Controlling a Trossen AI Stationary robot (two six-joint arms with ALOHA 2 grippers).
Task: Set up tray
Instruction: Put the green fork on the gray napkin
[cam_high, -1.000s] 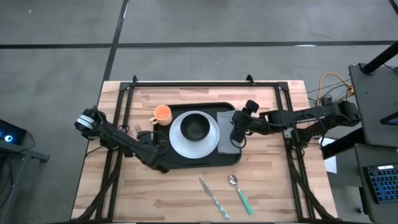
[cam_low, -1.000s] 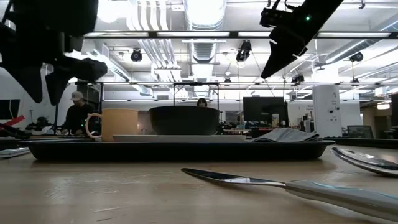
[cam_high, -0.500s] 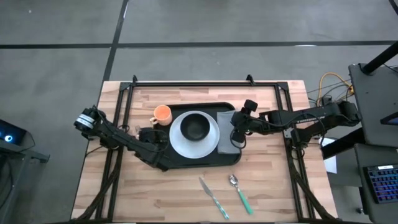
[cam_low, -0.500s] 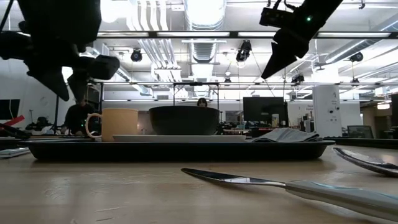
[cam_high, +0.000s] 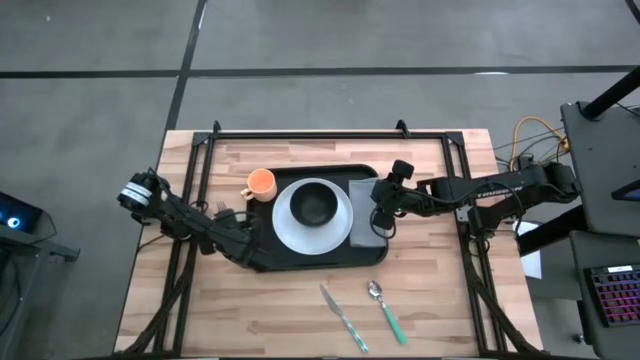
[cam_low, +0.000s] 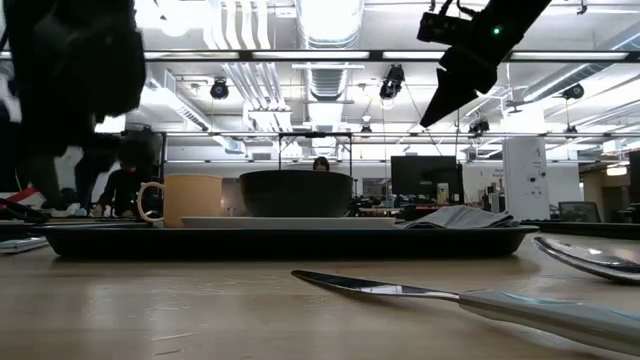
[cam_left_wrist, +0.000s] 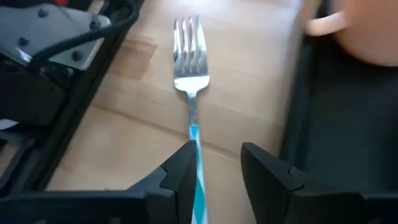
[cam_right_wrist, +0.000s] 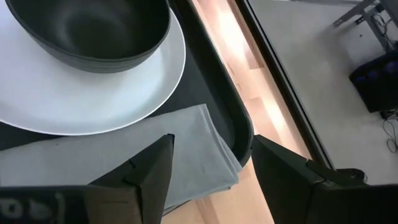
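Observation:
The black tray (cam_high: 262, 258) lies mid-table. On it stand a white plate (cam_high: 287, 228) with a dark bowl (cam_high: 317, 205), an orange cup (cam_high: 261, 183) and a grey napkin (cam_high: 362, 212). A fork (cam_left_wrist: 189, 68) with a teal handle (cam_left_wrist: 198, 177) lies flat on the wood beside the tray's left end. My left gripper (cam_left_wrist: 217, 171) is open low over that handle, which runs between the fingers close to one of them. My right gripper (cam_right_wrist: 211, 162) hangs open above the napkin at the tray's right end.
A knife (cam_high: 343, 317) and a green-handled spoon (cam_high: 384, 305) lie on the wood near the table's front edge. A black frame rail (cam_left_wrist: 74, 81) runs close beside the fork. People show in the room beyond the table.
My left gripper has sunk toward the fork and shifted toward the table's left edge, off the tray's near left corner, rolling a little as it went. Its finger gap looks the same.

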